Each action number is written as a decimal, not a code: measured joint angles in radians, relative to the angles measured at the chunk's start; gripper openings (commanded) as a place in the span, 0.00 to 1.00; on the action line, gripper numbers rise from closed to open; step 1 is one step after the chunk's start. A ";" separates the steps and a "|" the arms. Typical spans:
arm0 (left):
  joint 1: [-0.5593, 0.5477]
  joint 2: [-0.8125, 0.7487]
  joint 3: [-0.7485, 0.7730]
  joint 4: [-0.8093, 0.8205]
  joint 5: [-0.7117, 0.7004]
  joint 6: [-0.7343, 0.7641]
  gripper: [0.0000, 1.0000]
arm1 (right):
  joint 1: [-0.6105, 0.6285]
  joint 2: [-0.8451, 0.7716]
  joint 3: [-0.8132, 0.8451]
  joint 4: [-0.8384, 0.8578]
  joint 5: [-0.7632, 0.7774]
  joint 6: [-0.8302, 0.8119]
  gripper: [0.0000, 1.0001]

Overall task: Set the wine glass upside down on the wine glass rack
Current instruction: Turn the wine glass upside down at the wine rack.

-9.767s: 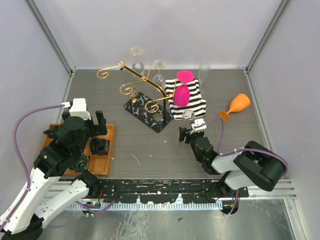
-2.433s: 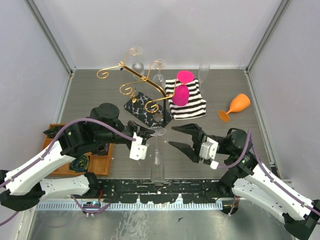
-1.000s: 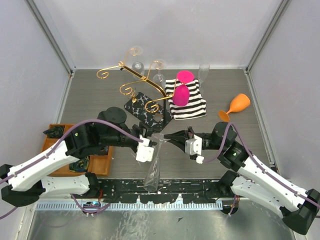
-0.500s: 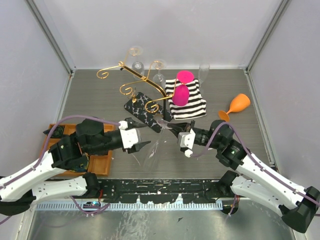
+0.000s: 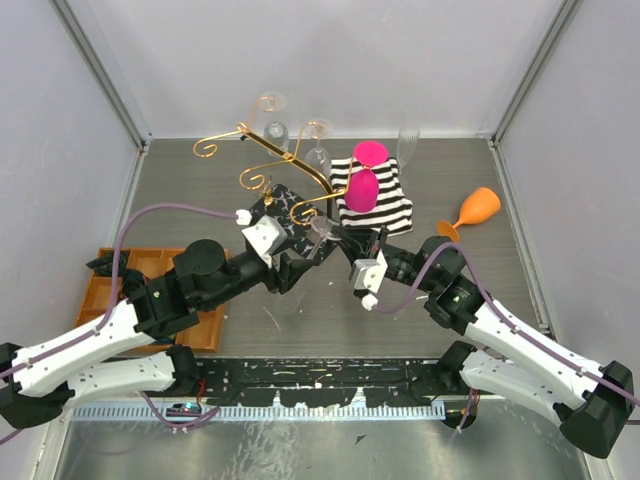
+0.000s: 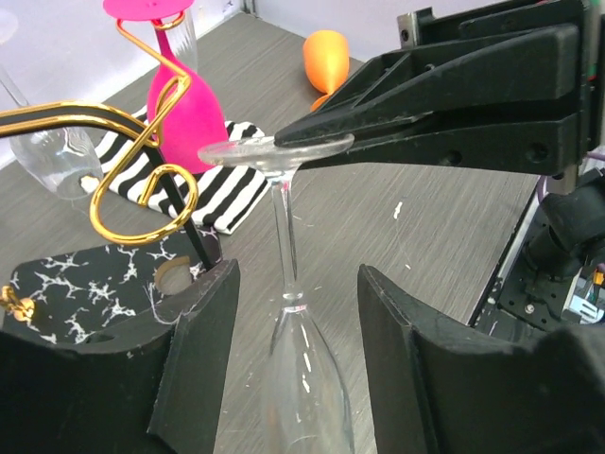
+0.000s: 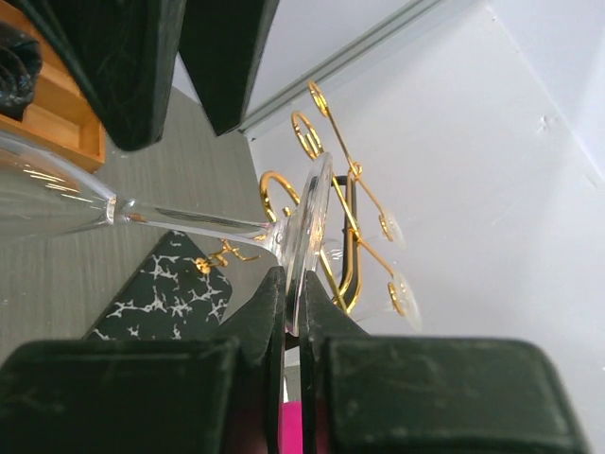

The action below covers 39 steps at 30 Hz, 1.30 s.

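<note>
Pinching the flat foot of the clear wine glass point(image 7: 306, 225) edge-on, the right gripper point(image 7: 291, 301) has its two black fingers pressed together on the rim of that disc. The stem runs away from it to the bowl, which sits between the fingers of the left gripper point(image 6: 298, 279). Those jaws stand apart, with a gap showing on each side of the glass, so they grip nothing.

The glass hangs above the grey table point(image 5: 200, 190), just in front of the wine glass rack point(image 5: 272, 170). One gold curl of the rack is just beside the foot, and the black marbled base lies directly beyond. Two clear glasses hang from the far hooks.

A black-and-white striped cloth point(image 5: 388, 212) lies against the base on the right, below a pink glass point(image 5: 364, 190) hanging from the rack. An orange glass point(image 5: 476, 211) lies on its side near the right wall. A wooden tray point(image 5: 208, 330) sits by the left arm. Bare table lies open to the left of the rack and between the arms and the near edge.

Both arms reach forward and inward from their bases, meeting at mid-table in a shallow V.
</note>
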 measured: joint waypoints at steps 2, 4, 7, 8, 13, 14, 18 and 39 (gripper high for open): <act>0.000 0.003 -0.021 0.031 -0.015 -0.026 0.59 | 0.000 -0.002 0.000 0.019 0.001 0.000 0.01; 0.000 0.009 -0.035 0.060 -0.023 -0.043 0.57 | 0.000 -0.003 0.000 0.038 0.000 0.000 0.01; 0.000 0.026 -0.042 0.092 -0.026 -0.058 0.49 | 0.000 -0.013 0.000 0.061 -0.005 0.002 0.01; 0.000 0.034 -0.042 0.101 -0.025 -0.060 0.46 | 0.000 -0.017 0.000 0.067 -0.011 0.004 0.01; 0.000 0.071 -0.042 0.130 0.003 -0.059 0.36 | 0.000 -0.031 -0.003 0.101 -0.045 0.024 0.01; 0.000 0.077 -0.042 0.131 0.010 -0.057 0.34 | 0.000 -0.034 -0.005 0.111 -0.050 0.027 0.01; 0.000 0.105 -0.039 0.127 0.043 -0.048 0.23 | 0.000 -0.047 -0.013 0.129 -0.063 0.040 0.01; 0.000 0.111 -0.021 0.110 0.100 -0.025 0.41 | 0.000 -0.068 -0.027 0.130 -0.077 0.033 0.01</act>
